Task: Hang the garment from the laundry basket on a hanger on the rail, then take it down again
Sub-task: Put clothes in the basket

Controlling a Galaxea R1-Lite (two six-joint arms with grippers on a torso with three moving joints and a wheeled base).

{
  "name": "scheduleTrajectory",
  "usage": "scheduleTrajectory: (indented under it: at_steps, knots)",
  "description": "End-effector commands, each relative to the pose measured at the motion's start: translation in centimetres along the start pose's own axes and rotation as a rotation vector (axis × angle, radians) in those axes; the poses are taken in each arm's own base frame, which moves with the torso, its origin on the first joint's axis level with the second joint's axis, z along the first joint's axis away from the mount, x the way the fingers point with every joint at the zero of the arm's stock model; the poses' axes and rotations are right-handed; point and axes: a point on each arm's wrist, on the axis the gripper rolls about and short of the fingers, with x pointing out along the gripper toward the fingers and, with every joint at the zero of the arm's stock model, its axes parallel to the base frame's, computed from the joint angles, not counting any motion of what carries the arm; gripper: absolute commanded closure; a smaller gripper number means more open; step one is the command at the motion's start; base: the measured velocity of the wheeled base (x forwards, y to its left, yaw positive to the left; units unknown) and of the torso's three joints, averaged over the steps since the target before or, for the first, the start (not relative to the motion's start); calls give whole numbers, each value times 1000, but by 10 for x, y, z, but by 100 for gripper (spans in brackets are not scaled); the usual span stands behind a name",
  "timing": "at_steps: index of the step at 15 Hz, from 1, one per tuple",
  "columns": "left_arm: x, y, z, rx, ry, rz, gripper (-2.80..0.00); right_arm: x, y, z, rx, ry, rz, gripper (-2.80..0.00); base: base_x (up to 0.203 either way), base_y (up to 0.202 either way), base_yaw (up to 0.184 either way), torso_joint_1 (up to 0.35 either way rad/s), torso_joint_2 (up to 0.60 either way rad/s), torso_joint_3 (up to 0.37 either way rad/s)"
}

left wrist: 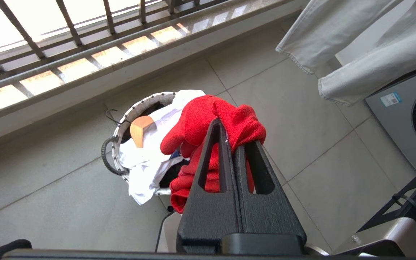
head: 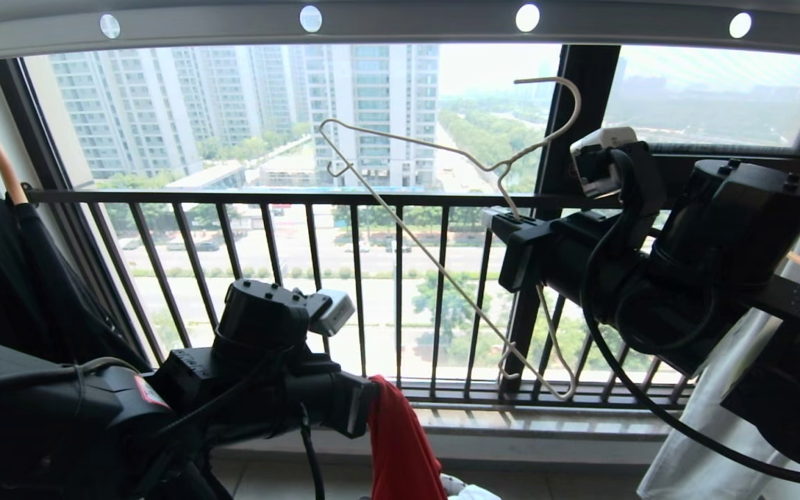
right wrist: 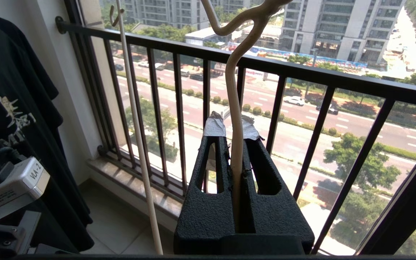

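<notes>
Balcony railing (head: 344, 198), camera tag (right wrist: 36, 176) perhaps reading "VLA-2"

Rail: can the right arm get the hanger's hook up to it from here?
Probably yes. The right gripper grips the wire hanger near its neck, tilted, hook end just under the grey rail. Nothing sits between them; the hanger needs righting first.

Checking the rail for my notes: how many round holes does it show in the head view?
4 holes, in a row along the rail: one far left, one left of centre, one right of centre, one far right. More may lie beyond the picture's edges.
</notes>
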Motion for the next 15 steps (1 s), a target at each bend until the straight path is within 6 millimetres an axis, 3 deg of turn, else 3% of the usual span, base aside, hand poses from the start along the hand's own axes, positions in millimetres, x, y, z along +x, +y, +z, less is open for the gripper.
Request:
scheduleTrajectory:
  at_steps: [1,3,7,9,15]
  knots:
    - [20,6,-7,2,13,16,0,-5,-6,7,-37,-24,-37,0,0,0,0,0,0,0]
    - [40,11,-14,22,2,13,0,-4,-20,8,-73,-26,-88,0,0,0,0,0,0,0]
    - [95,27,-42,67,0,18,0,-4,-26,5,-109,-13,-110,0,0,0,0,0,0,0]
    - [115,31,-46,84,-44,15,0,-3,-29,4,-112,-9,-118,0,0,0,0,0,0,0]
    - [109,27,-16,136,-155,41,0,-5,-29,6,-111,-16,-120,0,0,0,0,0,0,0]
